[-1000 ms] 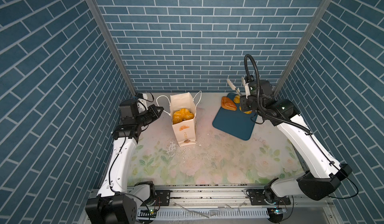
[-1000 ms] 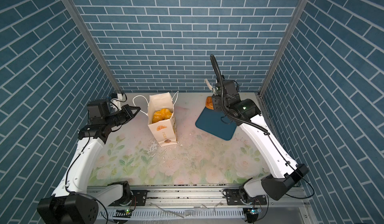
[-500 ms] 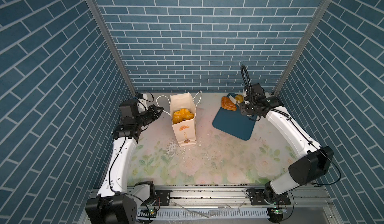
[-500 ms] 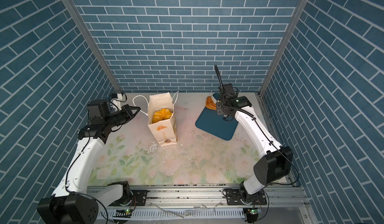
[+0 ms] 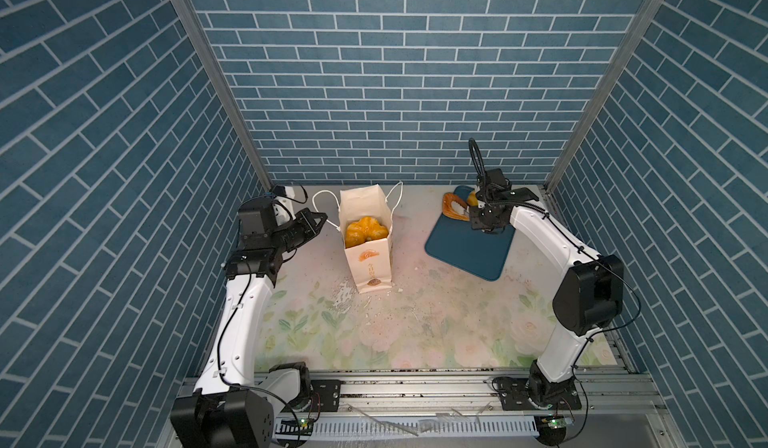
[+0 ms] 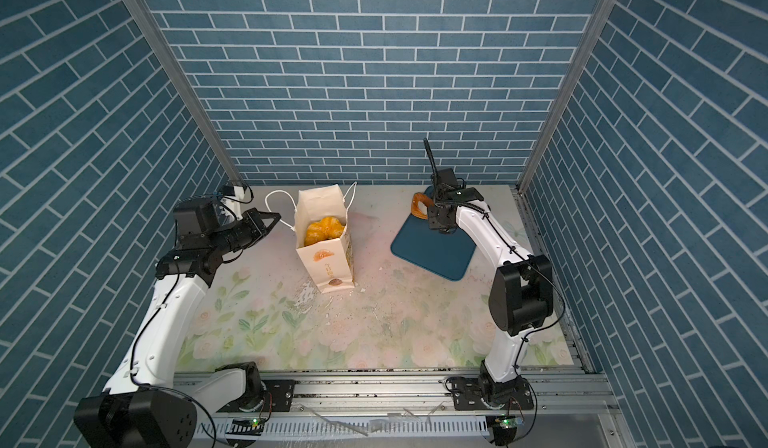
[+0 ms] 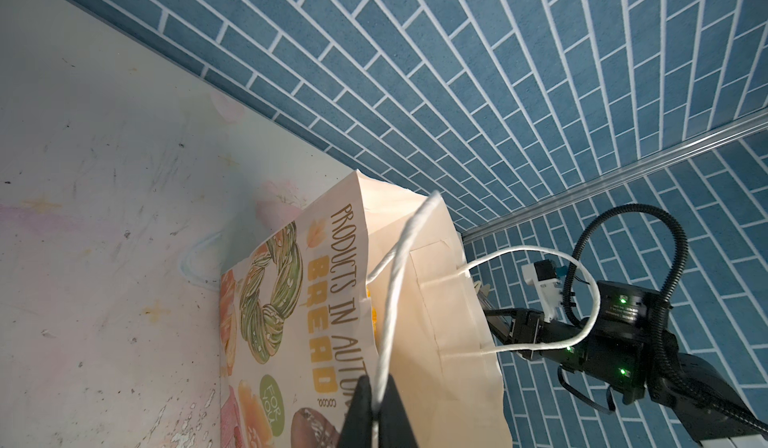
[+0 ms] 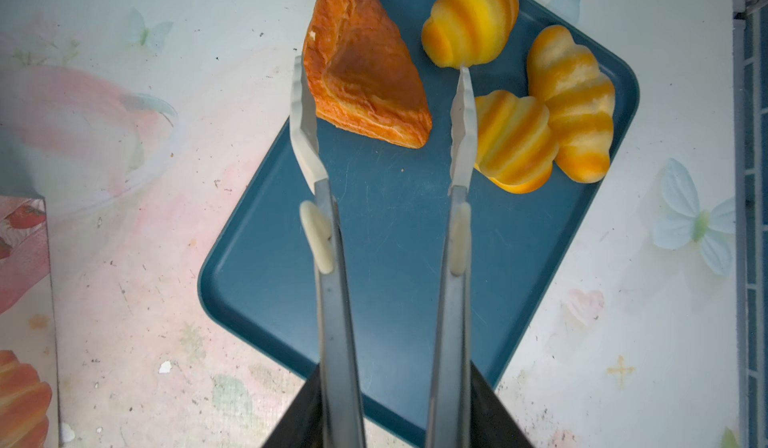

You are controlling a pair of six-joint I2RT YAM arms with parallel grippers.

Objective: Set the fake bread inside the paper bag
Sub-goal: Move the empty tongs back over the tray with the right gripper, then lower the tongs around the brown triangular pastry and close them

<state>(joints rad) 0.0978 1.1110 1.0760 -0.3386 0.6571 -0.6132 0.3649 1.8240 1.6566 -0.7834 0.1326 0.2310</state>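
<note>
Both top views: paper bag (image 5: 370,263) upright on the table left of the tray, and we see one bread (image 5: 365,229) inside. Left wrist: left claw (image 7: 376,414) pinching the bag's cord handle (image 7: 397,267). Right wrist: right claw (image 8: 395,383) squeezing spread tongs (image 8: 336,309). Four breads left to move at the back corner of the tray (image 8: 395,238), one overhanging.

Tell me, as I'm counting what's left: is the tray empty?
No, three croissants and a brown pastry lie on the tray, seen from the right wrist.

Both top views overlook the table (image 5: 395,334) from high; wrist cameras closely face paper bag (image 7: 436,300) and tray (image 8: 395,238).
</note>
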